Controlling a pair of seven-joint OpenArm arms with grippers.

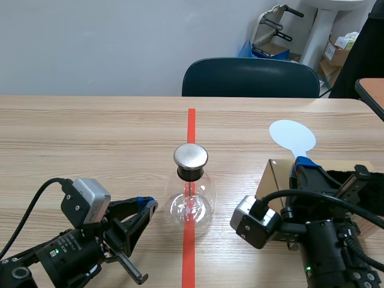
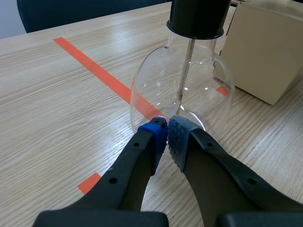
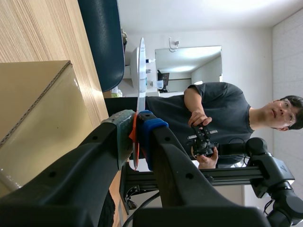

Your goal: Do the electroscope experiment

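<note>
The glass flask [image 1: 191, 201] stands upright in the middle of the worktop [image 1: 90, 138], on the red tape line. It has a black stopper [image 2: 196, 19] and a round metal cap [image 1: 191, 156], and a thin rod [image 2: 185, 66] hangs inside. The left hand [image 2: 166, 135] lies low just beside the flask's base with its fingertips pressed together on nothing. The right hand [image 3: 136, 125] is clamped on the stem of a pale round paddle [image 1: 292, 137], over a cardboard box [image 1: 273, 177] to the flask's right. A dark chair [image 1: 251, 78] stands at the far edge.
</note>
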